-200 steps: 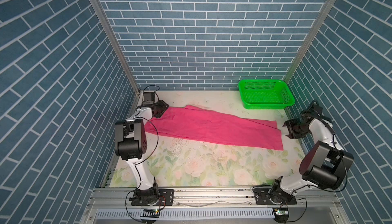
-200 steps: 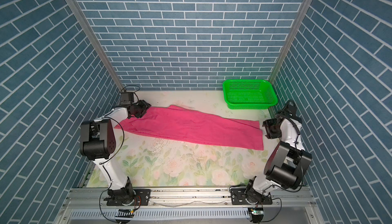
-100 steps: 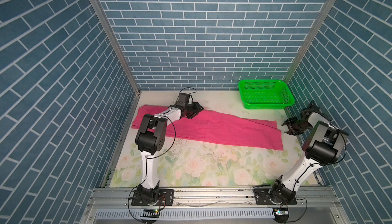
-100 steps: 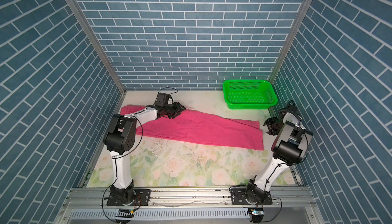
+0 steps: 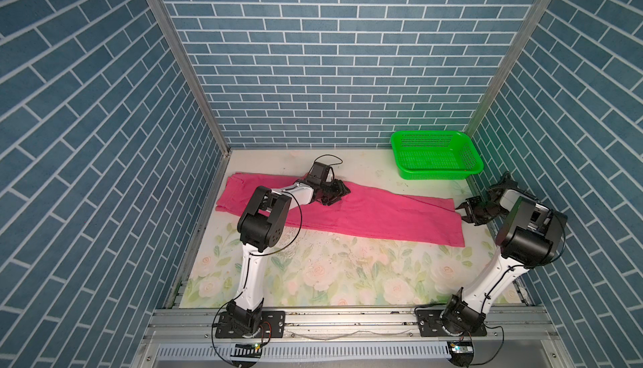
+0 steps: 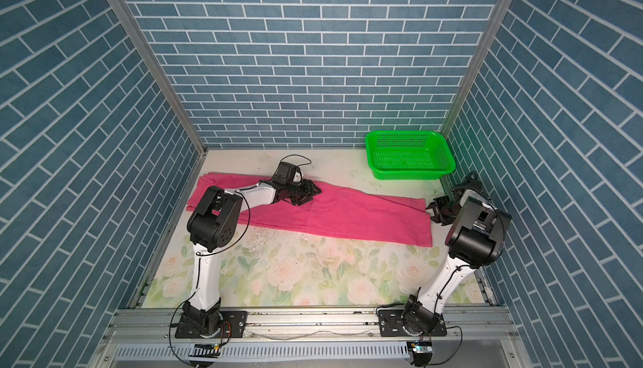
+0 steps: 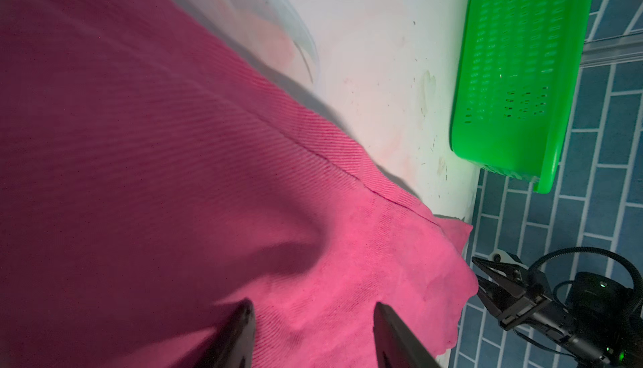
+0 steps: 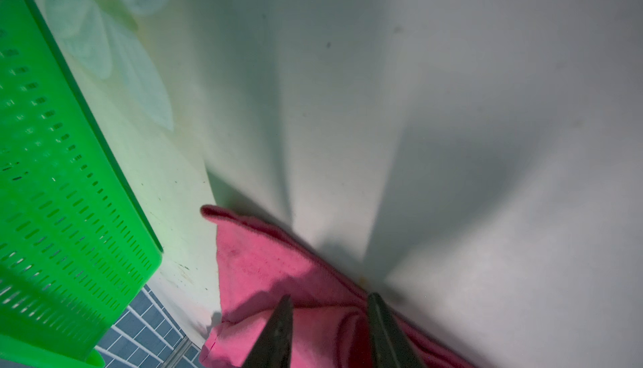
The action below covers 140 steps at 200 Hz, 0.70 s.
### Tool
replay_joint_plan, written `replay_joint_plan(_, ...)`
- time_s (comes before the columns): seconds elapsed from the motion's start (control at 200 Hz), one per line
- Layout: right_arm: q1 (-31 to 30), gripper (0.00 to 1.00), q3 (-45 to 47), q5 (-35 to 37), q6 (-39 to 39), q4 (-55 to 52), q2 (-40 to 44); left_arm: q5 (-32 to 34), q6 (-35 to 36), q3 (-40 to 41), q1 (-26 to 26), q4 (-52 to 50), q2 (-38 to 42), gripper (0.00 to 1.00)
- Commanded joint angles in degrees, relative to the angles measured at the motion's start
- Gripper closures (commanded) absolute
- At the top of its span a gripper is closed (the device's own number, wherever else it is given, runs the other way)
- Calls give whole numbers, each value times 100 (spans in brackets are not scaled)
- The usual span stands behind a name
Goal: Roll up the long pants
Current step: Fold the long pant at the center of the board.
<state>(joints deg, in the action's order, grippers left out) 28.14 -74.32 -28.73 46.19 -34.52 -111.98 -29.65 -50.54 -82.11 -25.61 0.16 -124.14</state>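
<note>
Step in hand: taking hold to start the roll. Long pants lay flat and unrolled across the table (wide end at the robot's left). Left gripper was spread, low over the cloth. Right gripper was spread astride the hem, apparently not pinching yet. Next: pinch the hem and turn it inward.

A green plastic mesh basket stands upright at the far right corner of the worktop in both top views, just beside the right wall. Its slotted side shows in the left wrist view and the right wrist view. The worktop is pale, printed with roses and green leaves. Blue brick-pattern walls close the left, far and right sides, joined by two grey metal corner posts. A metal rail runs along the near edge.
</note>
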Motion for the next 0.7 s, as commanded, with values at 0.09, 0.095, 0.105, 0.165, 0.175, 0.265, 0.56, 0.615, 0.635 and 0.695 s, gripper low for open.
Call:
replay_joint_plan(0.09,-24,68,-233,-194,-88,-340,97,73,225,-70,-15,-270,-137,41)
replay_joint_plan(0.095,-21,68,-232,-194,-91,-351,102,73,227,-69,-10,-280,-141,41)
replay_joint_plan(0.105,-20,68,-232,-194,-92,-368,110,73,235,-69,-9,-287,-143,41)
replay_joint_plan(0.165,-19,67,-223,-190,-118,-512,179,90,285,-68,-15,-343,-138,41)
replay_joint_plan(0.175,-24,67,-216,-187,-124,-536,197,97,289,-69,-15,-353,-135,41)
replay_joint_plan(0.265,-19,67,-140,-159,-176,-714,362,125,351,-82,-14,-430,-133,41)
replay_joint_plan(0.56,-28,72,92,-247,-382,-1140,602,165,418,-78,-12,-452,-168,41)
replay_joint_plan(0.615,-28,74,81,-245,-384,-1176,646,177,447,-78,-15,-462,-163,41)
replay_joint_plan(0.635,-30,76,85,-247,-383,-1187,651,179,449,-81,-12,-468,-163,41)
replay_joint_plan(0.695,-48,79,68,-256,-375,-1232,660,179,474,-93,-12,-472,-176,41)
